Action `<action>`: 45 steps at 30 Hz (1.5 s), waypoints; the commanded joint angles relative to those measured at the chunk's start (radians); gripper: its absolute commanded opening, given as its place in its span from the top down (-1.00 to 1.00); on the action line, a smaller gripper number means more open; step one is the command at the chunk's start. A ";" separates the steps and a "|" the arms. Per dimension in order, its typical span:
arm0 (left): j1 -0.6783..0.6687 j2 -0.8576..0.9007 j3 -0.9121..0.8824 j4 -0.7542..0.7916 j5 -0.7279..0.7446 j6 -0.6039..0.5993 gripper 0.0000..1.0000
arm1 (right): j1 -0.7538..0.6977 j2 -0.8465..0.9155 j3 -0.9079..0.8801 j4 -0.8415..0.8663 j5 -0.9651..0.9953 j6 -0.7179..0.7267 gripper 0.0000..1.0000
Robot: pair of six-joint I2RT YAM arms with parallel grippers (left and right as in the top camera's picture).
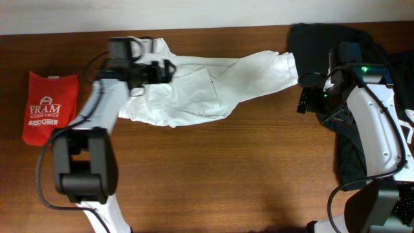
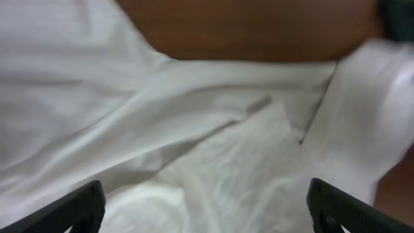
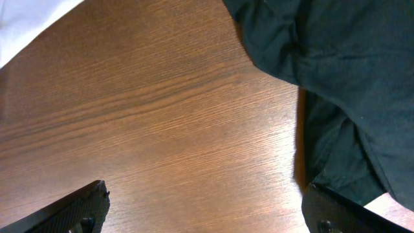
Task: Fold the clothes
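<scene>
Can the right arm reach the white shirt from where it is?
Probably yes. Its open fingers hover over the table close to one end of the white shirt, with nothing between them.

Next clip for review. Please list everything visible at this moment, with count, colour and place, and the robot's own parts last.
wrinkled white cotton T-shirt: one, white, spread across the far middle of the table
folded red shirt printed "FRAM" in white: one, red, at the table's left edge, apart from the white one
crumpled black shirt: one, black, at the far right, partly under the right arm
brown wooden table: one, brown, under everything
robot arms: two, white and black, left arm reaching over the white T-shirt, right arm over the black shirt
left arm's fingers: one pair, black, open above the white T-shirt, holding nothing
right arm's fingers: one pair, black, open above bare wood beside the black shirt
</scene>
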 commanded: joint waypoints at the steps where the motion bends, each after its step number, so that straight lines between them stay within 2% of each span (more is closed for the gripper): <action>1: -0.095 0.028 0.016 0.000 -0.253 0.261 -0.99 | -0.005 -0.013 0.003 -0.004 0.013 0.009 -0.97; 4: -0.128 0.082 0.016 -0.001 -0.323 0.280 -0.99 | -0.005 -0.013 0.003 -0.005 0.013 0.009 -0.97; 8: -0.129 0.148 0.016 -0.001 -0.341 0.279 -0.98 | -0.005 -0.013 0.003 -0.008 0.013 0.009 -0.97; 13: -0.129 0.184 0.016 0.011 -0.341 0.279 -0.85 | -0.005 -0.013 0.003 -0.008 0.013 0.009 -0.97; 15: -0.129 0.185 0.016 0.013 -0.341 0.279 -0.58 | -0.005 -0.013 0.003 -0.008 0.013 0.009 -0.97; 17: -0.129 0.185 0.016 0.024 -0.341 0.279 -0.47 | -0.005 -0.013 0.003 -0.008 0.013 0.009 -0.97; 32: -0.135 0.193 0.016 0.079 -0.328 0.270 -0.42 | -0.005 -0.013 0.003 -0.008 0.013 0.009 -0.97; 38: -0.136 0.233 0.016 0.085 -0.324 0.256 -0.15 | -0.005 -0.013 0.003 -0.020 0.013 0.009 -0.97; 41: -0.137 0.235 0.016 0.092 -0.321 0.256 0.09 | -0.005 -0.013 0.003 -0.023 0.013 0.009 -0.97; 43: -0.137 0.233 0.022 0.099 -0.321 0.256 0.37 | -0.005 -0.013 0.003 -0.022 0.013 0.009 -0.97; 45: -0.137 0.233 0.033 0.098 -0.321 0.256 0.79 | -0.005 -0.013 0.003 -0.022 0.013 0.009 -0.97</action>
